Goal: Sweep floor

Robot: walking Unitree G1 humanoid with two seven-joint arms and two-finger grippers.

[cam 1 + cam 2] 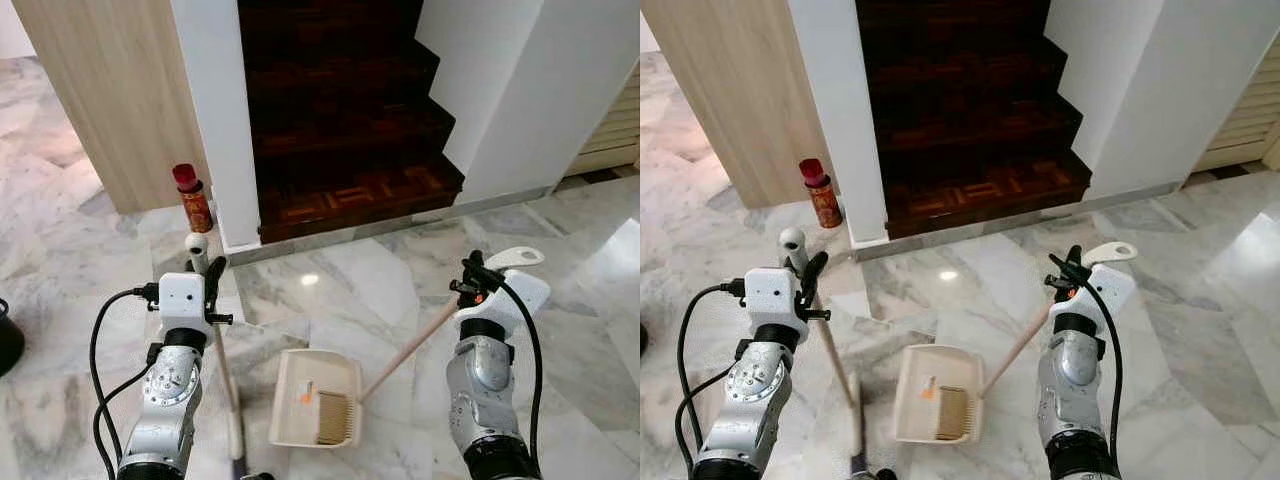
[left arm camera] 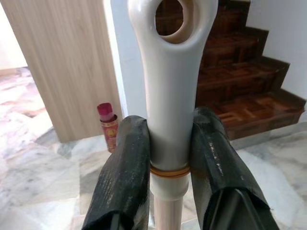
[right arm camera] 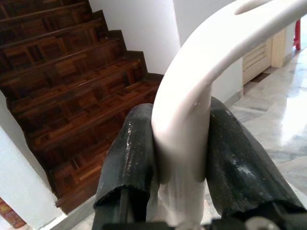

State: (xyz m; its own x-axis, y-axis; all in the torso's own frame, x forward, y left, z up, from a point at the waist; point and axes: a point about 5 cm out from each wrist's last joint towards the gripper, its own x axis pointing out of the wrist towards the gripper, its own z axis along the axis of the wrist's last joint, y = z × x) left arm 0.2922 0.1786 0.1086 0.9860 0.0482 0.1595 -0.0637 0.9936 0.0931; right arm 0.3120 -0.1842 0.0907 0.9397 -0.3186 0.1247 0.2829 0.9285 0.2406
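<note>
Two silver metal arms with ribbed, jointed forearms end in white boxy wrist housings. Black cables loop from each housing down along the arm. The left gripper [image 2: 169, 184] and right gripper [image 3: 184, 160] each carry two long, scuffed black fingers.

Open grey-veined marble floor [image 1: 330, 280] between the arms and to the right. Ahead: dark wooden stair [image 1: 350, 190] and white wall pillar [image 1: 225, 120]. Red-capped spray can [image 1: 192, 198] stands beside pillar. Cream plastic dustpan [image 1: 300, 385] lies low centre.
</note>
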